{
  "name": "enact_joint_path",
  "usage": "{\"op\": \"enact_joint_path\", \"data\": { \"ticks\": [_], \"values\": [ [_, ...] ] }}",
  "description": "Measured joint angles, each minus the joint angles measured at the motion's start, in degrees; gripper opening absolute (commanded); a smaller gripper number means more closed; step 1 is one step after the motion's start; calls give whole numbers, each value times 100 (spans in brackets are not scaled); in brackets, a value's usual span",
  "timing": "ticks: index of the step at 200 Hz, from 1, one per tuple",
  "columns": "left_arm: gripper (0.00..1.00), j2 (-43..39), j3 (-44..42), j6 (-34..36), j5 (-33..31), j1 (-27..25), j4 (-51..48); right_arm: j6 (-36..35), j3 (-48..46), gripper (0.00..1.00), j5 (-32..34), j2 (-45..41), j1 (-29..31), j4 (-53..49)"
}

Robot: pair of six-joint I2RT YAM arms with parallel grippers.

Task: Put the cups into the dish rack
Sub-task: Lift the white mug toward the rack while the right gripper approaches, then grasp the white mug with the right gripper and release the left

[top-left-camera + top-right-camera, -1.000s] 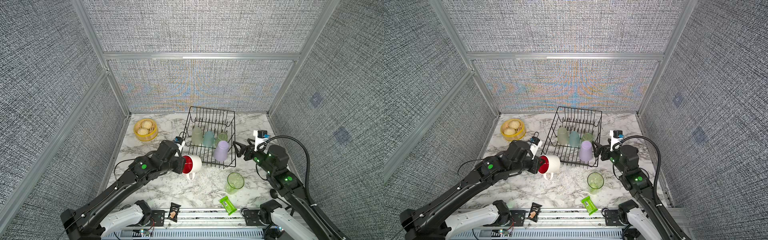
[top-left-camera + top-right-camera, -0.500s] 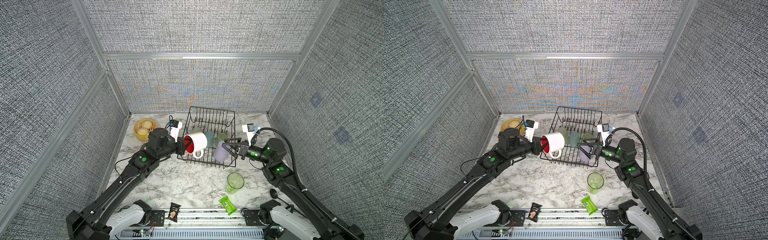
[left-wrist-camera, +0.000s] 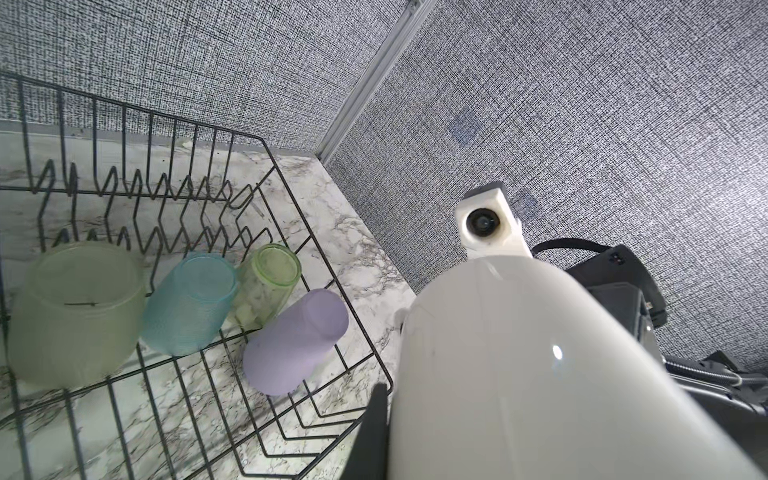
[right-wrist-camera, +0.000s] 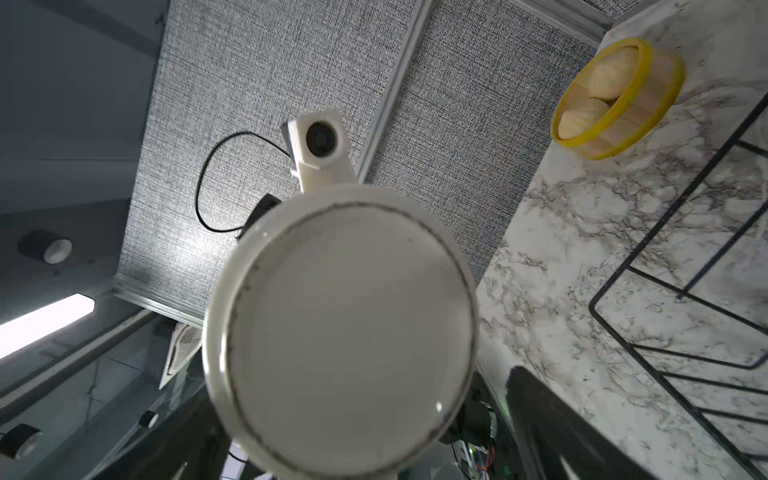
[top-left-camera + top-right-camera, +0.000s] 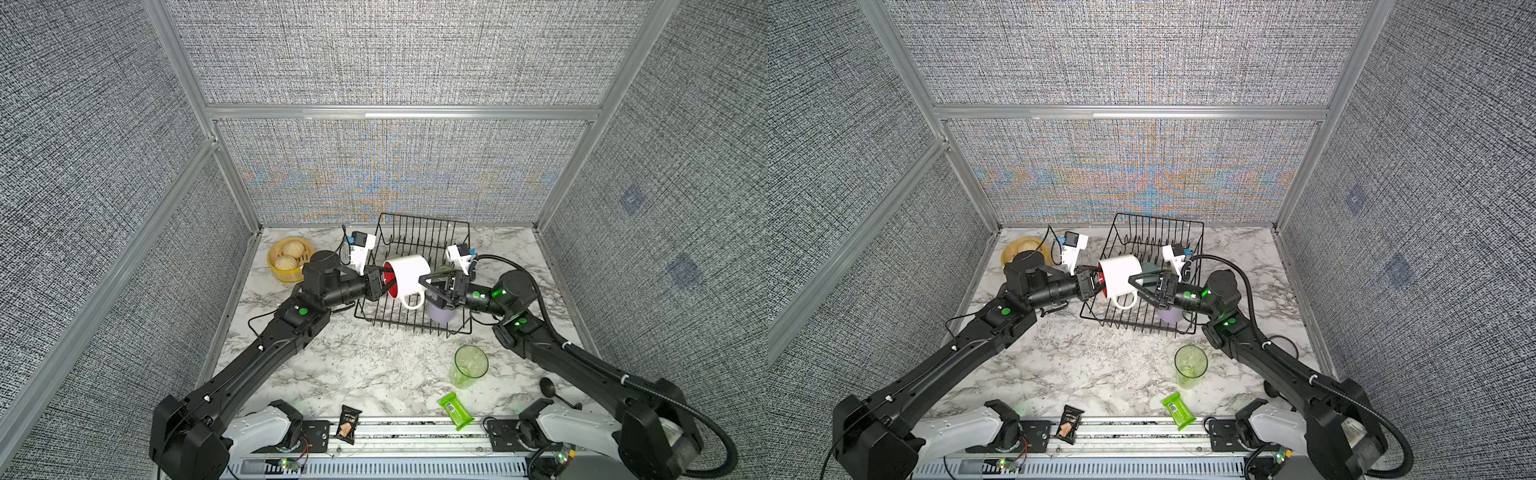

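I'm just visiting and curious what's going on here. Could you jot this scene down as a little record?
Left gripper: shut on the white mug by its rim, mug sideways in the air at the dish rack
Right gripper: open, facing the mug's base
In rack: frosted cup, teal cup, clear green tumbler, lavender cup
On table: second green tumbler, upright
Also: steamer basket with buns

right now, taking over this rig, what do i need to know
Left gripper: shut on the rim of the white red-lined handled mug, held sideways above the black wire dish rack.
Right gripper: open, jaws wide at the mug's base.
Done: frosted yellow-green cup, teal cup, clear green cup and lavender cup sit in the rack.
To do: the mug, then the clear green tumbler standing on the marble table near the rack.
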Motion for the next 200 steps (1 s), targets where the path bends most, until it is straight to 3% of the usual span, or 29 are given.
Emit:
{"op": "enact_joint_path", "data": {
  "ticks": [49,86,99,136,200],
  "values": [
    [0,105,0,-122,240,-7,221,787,433,90,33,699,293,962],
    [0,46,26,-39,238,0,308,761,564,81,44,693,376,929],
    [4,39,33,-11,245,0,328,688,577,80,52,640,393,846],
    [32,44,44,-11,170,0,212,192,575,78,103,507,415,363],
    [36,-337,-330,284,-343,356,-398,-1340,706,76,577,-4,236,-1480]
  ]
}}
